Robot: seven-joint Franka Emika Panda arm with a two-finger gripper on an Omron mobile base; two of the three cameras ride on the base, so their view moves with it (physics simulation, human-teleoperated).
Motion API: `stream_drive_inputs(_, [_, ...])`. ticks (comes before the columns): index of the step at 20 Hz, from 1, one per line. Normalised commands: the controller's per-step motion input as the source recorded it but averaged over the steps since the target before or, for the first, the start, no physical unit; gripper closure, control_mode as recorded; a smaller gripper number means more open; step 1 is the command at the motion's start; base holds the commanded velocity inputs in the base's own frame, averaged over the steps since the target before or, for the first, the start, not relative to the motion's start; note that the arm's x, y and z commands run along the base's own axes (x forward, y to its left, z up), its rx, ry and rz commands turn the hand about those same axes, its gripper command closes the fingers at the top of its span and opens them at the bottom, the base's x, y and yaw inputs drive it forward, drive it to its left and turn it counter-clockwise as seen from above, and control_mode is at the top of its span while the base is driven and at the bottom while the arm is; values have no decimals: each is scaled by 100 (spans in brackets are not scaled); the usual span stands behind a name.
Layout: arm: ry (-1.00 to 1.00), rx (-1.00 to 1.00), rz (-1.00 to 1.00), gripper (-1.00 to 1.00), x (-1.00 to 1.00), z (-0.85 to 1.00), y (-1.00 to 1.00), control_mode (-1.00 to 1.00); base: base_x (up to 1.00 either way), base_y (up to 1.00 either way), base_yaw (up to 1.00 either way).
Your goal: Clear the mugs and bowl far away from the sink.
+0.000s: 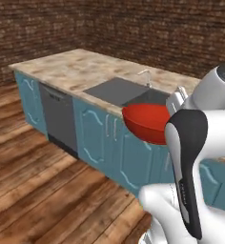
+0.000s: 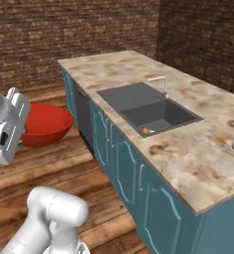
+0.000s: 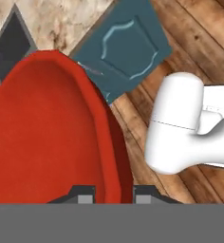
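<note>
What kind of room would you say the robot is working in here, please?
Most likely a kitchen: a marbled beige stone counter on teal panelled cabinets, a recessed dark grey sink with a thin curved steel faucet, and a grey dishwasher front.

Glossy red bowl (image 3: 47,137), teal cabinets (image 2: 124,168) (mottled, seemingly beige counter (image 2: 198,154))

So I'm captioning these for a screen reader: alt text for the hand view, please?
A glossy red bowl is clamped by its rim in the gripper, one finger on each side of the wall. Behind it lie a teal cabinet door and wood floor.
</note>
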Motion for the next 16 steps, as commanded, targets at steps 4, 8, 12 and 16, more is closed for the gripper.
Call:
stream_drive_inputs(4, [0,0,0,100,0,0,0,100,1,0,100])
stream_drive_inputs(8, [0,0,0,100,0,0,0,100,3,-3,100])
stream_drive_inputs(12, [0,0,0,100,0,0,0,100,4,-4,100])
stream_drive_inputs(16, [0,0,0,100,0,0,0,100,17,-18,95])
